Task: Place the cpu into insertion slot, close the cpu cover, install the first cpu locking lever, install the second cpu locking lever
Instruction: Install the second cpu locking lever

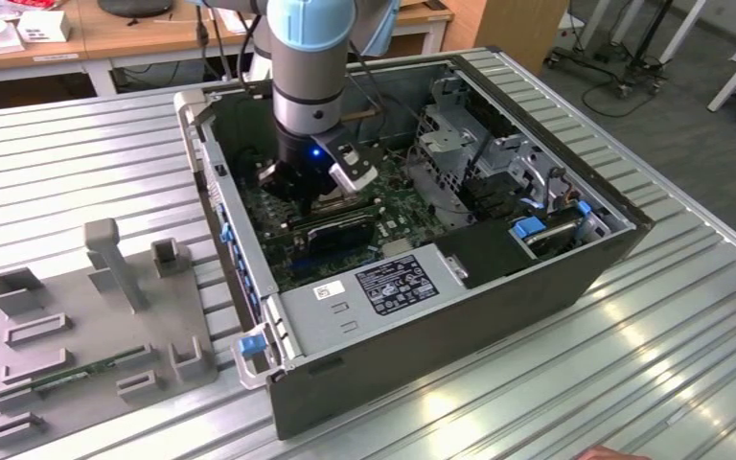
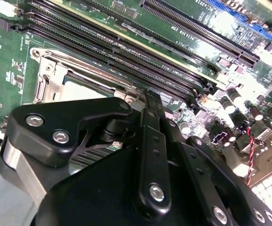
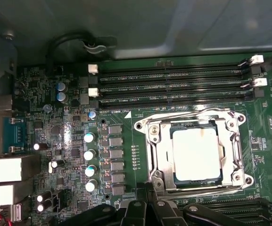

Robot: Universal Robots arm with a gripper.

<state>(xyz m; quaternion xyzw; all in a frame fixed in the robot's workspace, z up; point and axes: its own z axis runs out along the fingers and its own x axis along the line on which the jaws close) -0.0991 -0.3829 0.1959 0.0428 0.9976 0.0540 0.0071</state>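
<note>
The pincer (image 1: pixel 321 192) hangs low inside the open computer case (image 1: pixel 471 316), right over the green motherboard (image 3: pixel 140 127); in both wrist views its black linkage shows, and its fingers are closed, but whether on anything I cannot tell. In the first wrist view the pincer's black links (image 3: pixel 140 214) sit just beside the near edge of the insertion slot (image 3: pixel 157 146), not visibly touching it. The cpu (image 3: pixel 196 154) lies flat inside that slot, its pale metal top facing up and level. The cpu cover (image 3: pixel 230 141) lies down flat around the chip as a silvery frame, its window showing the chip's top. A thin wire lever (image 3: pixel 187 113) runs along the slot's far edge, next to the long black memory slots (image 3: pixel 173 87). In the second wrist view the slot's metal rim (image 2: pixel 48 77) peeks out past the black pincer body (image 2: pixel 140 179), memory slots (image 2: pixel 126 52) beyond it.

In the exterior view the case rests on a ribbed metal desk (image 1: pixel 650 364), and a grey fixture plate (image 1: pixel 87 335) with upright blocks lies well apart toward the exterior view's left
</note>
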